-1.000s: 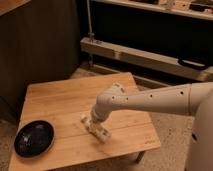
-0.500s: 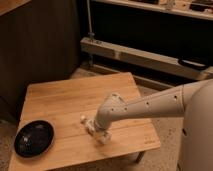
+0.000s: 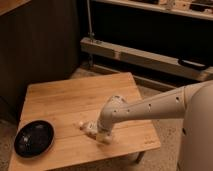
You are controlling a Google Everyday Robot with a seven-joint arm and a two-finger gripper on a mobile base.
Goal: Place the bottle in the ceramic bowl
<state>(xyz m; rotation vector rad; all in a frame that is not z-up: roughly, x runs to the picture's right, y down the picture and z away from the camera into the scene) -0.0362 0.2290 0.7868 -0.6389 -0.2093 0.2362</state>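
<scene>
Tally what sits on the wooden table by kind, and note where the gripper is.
Bottles: 1, the bottle lying near the front edge.
Bowls: 1, the ceramic bowl at the front left corner.
Total: 2 on the table.
The gripper is down at the bottle, open.

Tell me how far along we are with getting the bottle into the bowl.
Early stage. Done: the arm has reached the bottle on the wooden table. In hand: the gripper sits low over the bottle's right end, fingers open, with no grasp or lift visible. Left: grasp, lift, and carry it left to the ceramic bowl, which holds no bottle.
</scene>
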